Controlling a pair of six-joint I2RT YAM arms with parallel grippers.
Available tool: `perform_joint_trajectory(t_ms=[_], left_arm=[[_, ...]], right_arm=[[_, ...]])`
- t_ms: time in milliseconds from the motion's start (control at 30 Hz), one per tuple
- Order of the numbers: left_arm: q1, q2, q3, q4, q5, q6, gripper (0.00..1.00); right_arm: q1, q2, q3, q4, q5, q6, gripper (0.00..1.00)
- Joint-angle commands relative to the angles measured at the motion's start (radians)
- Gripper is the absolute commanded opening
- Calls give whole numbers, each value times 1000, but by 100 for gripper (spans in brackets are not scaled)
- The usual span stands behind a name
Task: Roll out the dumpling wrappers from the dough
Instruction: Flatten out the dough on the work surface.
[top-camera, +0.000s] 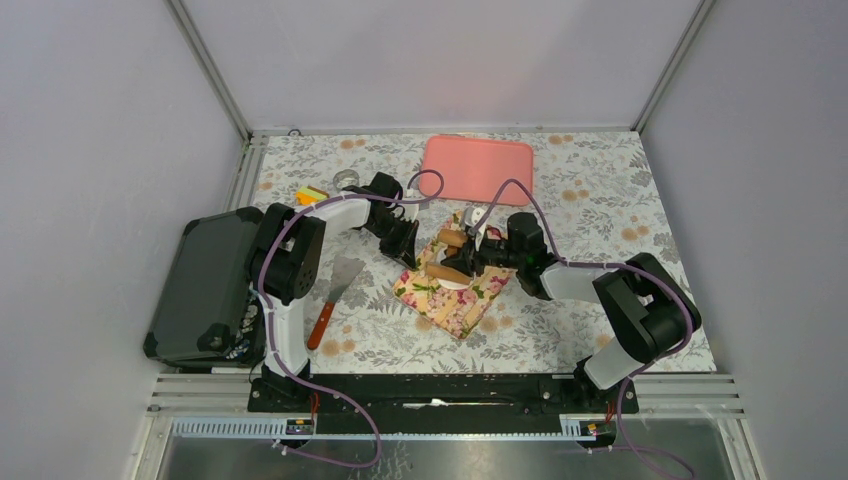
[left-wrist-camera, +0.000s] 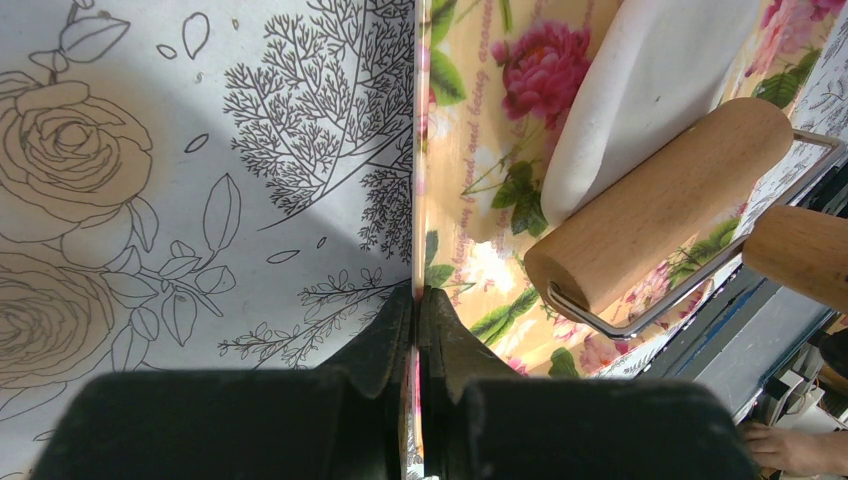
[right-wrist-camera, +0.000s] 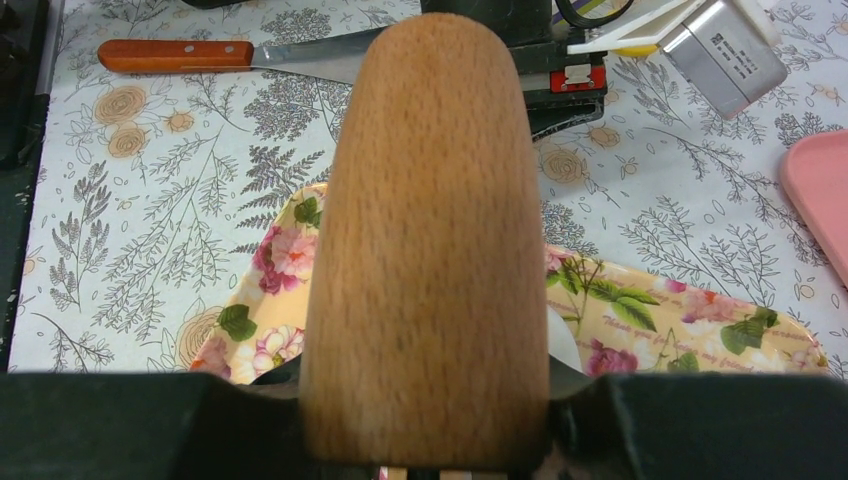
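The dough (left-wrist-camera: 640, 90) is a flat white sheet on a floral tray (left-wrist-camera: 480, 150); in the top view the dough (top-camera: 456, 283) shows only as a sliver under the roller. A wooden rolling pin (left-wrist-camera: 655, 205) rests on the dough's near end. My right gripper (right-wrist-camera: 428, 385) is shut on the pin's wooden handle (right-wrist-camera: 430, 220), and a bit of dough (right-wrist-camera: 562, 345) shows beside it. My left gripper (left-wrist-camera: 418, 300) is shut on the floral tray's edge; it also shows in the top view (top-camera: 405, 250). No cut wrappers are in view.
A pink tray (top-camera: 477, 168) lies at the back. A spatula with a wooden handle (top-camera: 335, 290) lies left of the floral tray. A metal ring (top-camera: 347, 180) and a yellow item (top-camera: 312, 195) sit at the back left. A black case (top-camera: 200, 285) stands at the left edge.
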Motion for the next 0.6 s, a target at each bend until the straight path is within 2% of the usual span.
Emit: perform_joint_trajectory(t_ms=[0,267,567], left_arm=[[6,54,-18,-51,-94,27,0],[7,54,-19,-49,-94,27,0],[9,54,-19,-50,-93,25,0]], right_arm=[[36,77,-66,-287,11,-5,0],[55,63,-80,-287,-5,-4,0],[56,53,-94,-277,-90,-2,0]])
